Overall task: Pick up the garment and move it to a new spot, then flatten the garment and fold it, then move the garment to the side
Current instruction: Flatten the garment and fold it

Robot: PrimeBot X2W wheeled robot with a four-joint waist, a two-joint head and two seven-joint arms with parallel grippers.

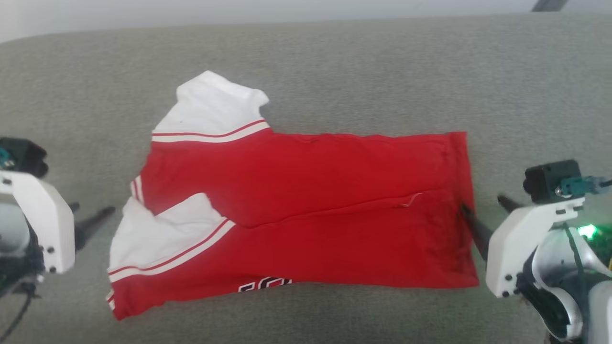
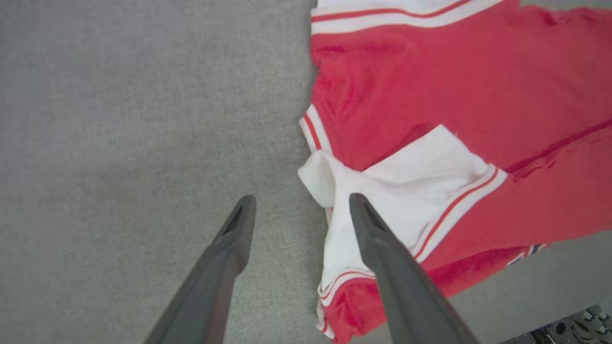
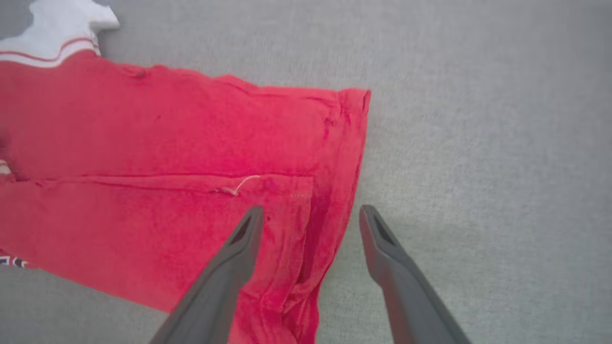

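The garment point(image 1: 306, 200) is a red jersey with white, red-striped sleeves. It lies folded lengthwise on the grey fabric surface point(image 1: 382, 71), sleeves to the left and hem to the right, with a bit of black-and-white lettering at its near edge. My left gripper point(image 1: 93, 208) stands open just left of the near sleeve. In the left wrist view the gripper point(image 2: 302, 198) straddles the sleeve's edge of the garment point(image 2: 430, 71) and holds nothing. My right gripper point(image 1: 481, 201) is open at the hem. In the right wrist view it point(image 3: 311, 208) straddles the hem edge of the garment point(image 3: 167, 134), one finger over the cloth.
The grey surface extends well past the garment on all sides, with free room left point(image 2: 119, 119) and right point(image 3: 478, 143). Its back edge meets a pale wall point(image 1: 287, 9). The surface's near edge and some dark hardware point(image 2: 573, 327) show in the left wrist view's corner.
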